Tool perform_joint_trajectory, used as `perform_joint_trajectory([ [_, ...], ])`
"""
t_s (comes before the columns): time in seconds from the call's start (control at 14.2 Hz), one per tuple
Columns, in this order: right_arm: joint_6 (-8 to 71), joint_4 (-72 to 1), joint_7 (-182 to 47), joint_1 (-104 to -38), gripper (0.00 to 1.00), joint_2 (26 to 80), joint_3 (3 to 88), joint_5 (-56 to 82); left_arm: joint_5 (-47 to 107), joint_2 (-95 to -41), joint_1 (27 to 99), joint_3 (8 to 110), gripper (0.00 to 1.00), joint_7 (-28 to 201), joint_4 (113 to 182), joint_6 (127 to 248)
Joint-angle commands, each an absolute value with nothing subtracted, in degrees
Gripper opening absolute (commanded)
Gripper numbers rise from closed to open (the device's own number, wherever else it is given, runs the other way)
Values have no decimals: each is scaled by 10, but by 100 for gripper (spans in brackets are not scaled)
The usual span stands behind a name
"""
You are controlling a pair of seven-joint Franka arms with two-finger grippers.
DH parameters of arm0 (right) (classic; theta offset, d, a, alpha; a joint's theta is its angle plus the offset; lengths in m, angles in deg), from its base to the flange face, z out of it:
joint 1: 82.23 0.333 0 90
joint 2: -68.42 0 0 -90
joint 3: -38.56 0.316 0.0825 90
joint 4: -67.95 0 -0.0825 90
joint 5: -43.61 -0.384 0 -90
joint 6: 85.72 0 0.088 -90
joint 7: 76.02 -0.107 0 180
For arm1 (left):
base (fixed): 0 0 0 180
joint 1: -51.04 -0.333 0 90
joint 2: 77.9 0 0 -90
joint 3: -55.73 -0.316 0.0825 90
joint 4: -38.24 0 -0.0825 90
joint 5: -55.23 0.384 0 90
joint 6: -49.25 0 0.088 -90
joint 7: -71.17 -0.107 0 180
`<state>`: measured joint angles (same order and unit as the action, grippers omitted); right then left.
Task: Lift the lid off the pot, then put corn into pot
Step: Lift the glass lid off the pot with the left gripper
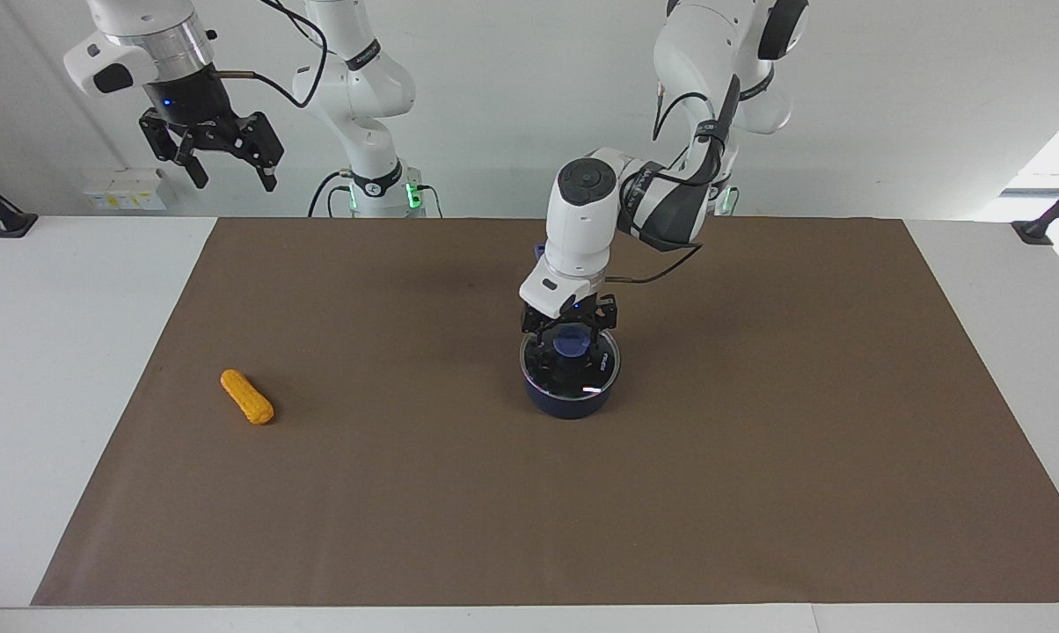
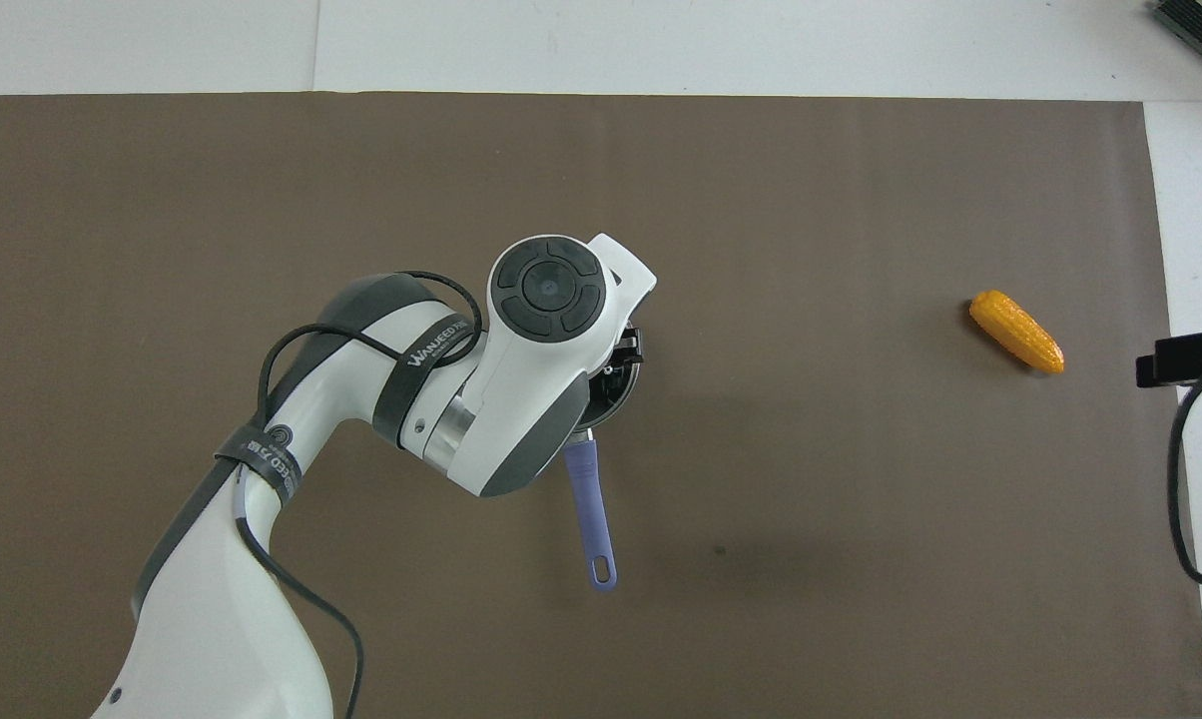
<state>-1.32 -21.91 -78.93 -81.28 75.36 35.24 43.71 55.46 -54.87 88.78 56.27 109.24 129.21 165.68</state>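
Observation:
The dark blue pot [image 1: 570,403] stands mid-table with the glass lid [image 1: 596,369] resting on it. Its long handle [image 2: 589,514] points toward the robots. My left gripper [image 1: 572,338] is down over the lid, open, with one finger on each side of the blue knob [image 1: 572,343]. I cannot tell whether the fingers touch the knob. In the overhead view the left arm hides most of the pot [image 2: 623,387]. The orange-yellow corn [image 1: 247,397] [image 2: 1016,332] lies on the mat toward the right arm's end. My right gripper [image 1: 224,167] waits open, high over that end.
A brown mat [image 1: 758,483] covers most of the white table [image 1: 72,352]. Black stands [image 1: 2,215] [image 1: 1044,224] sit at the table corners nearest the robots. A black cable [image 2: 1185,479] hangs in at the right arm's edge of the overhead view.

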Motion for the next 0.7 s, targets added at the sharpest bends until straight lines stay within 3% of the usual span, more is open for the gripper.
perform_joint_trajectory([
  [0.0,-20,-221,-778,-817,100,757,354,429,562,-541,895,554,100,1100,1278,1658],
  [0.14,-20,-221,-778,-817,100,757,354,430,562,-541,891,555,100,1100,1278,1660],
  [0.21,-20,-221,-778,-817,100,757,354,429,562,-540,889,555,81,1100,1278,1660],
  [0.28,-20,-221,-778,-817,100,757,354,430,560,-541,889,555,47,1100,1278,1660],
  [0.42,-20,-221,-778,-817,100,757,354,429,558,-541,888,555,9,1100,1278,1660],
  [0.49,-20,-221,-778,-817,100,757,354,429,551,-541,888,555,0,1100,1277,1658],
  [0.63,-20,-221,-776,-817,100,757,354,429,551,-547,887,552,0,1099,1275,1647],
])
